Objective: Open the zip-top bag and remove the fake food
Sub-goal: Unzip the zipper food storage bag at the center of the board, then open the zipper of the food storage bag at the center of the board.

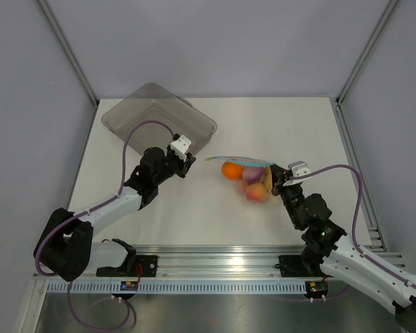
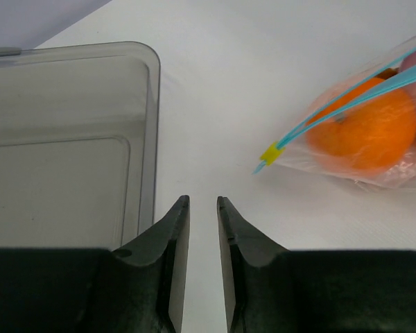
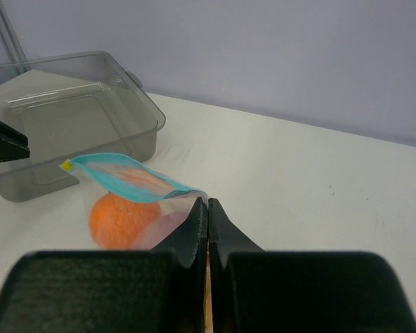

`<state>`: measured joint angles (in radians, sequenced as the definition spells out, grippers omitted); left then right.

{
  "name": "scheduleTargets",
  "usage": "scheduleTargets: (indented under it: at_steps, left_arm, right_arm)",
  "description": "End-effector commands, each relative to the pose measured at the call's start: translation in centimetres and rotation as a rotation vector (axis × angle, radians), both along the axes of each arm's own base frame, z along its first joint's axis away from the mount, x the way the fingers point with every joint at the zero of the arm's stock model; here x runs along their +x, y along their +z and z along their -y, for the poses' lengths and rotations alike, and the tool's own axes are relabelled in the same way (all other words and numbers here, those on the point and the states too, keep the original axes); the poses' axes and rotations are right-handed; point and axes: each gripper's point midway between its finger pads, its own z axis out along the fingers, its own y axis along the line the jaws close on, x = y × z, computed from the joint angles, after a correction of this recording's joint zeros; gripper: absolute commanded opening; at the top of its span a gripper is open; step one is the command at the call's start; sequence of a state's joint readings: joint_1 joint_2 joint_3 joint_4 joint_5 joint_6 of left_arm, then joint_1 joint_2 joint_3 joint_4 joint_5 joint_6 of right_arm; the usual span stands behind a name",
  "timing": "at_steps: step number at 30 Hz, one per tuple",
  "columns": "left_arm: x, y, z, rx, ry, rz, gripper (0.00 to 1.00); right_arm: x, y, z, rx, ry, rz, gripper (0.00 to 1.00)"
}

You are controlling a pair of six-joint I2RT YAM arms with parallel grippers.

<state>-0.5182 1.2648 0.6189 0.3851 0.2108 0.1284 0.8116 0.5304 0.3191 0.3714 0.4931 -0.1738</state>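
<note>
zip-top bag (image 1: 244,162) | hanging from right gripper, containing fake food (image 1: 231,170) | right gripper (image 3: 207,202) pinching closed on bag's edge | left gripper (image 2: 202,201) hovering beside grey tray (image 2: 69,139), jaws standing slightly apart, gripping nothing

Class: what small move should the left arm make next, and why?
Probably swing the left fingers toward the yellow tab on the teal zip strip of the clear crinkly plastic bag: they stand empty, slightly apart, while the right fingers pinch its other end.
</note>
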Motion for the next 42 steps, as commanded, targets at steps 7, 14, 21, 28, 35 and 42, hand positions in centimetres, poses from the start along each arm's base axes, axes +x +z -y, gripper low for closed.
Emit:
scheduleTargets:
  at_steps: [7, 14, 21, 28, 35, 42]
  left_arm:
    - [-1.7, 5.2, -0.1, -0.152, -0.031, 0.157, 0.61]
    - [-2.6, 6.4, 1.6, -0.191, -0.140, 0.190, 0.96]
    - [-3.3, 8.4, 2.6, -0.272, -0.192, 0.218, 0.99]
    - [-3.8, 10.1, 3.5, -0.394, -0.200, 0.119, 0.99]
    - [-4.1, 10.8, 5.0, -0.522, -0.206, -0.130, 0.99]
    - [-3.4, 12.3, 2.2, -0.667, -0.037, -0.083, 0.99]
  right_arm:
    - [0.1, 2.2, 0.3, 0.074, -0.020, 0.048, 0.00]
    - [0.0, 2.1, -0.4, 0.058, 0.011, 0.046, 0.00]
    - [0.3, 1.8, -1.1, 0.024, 0.032, 0.024, 0.00]
    - [0.1, 1.9, -0.9, 0.032, 0.033, 0.030, 0.00]
    - [0.1, 1.9, -0.9, 0.039, 0.034, 0.029, 0.00]
    - [0.0, 2.0, -1.0, 0.047, 0.040, 0.031, 0.00]
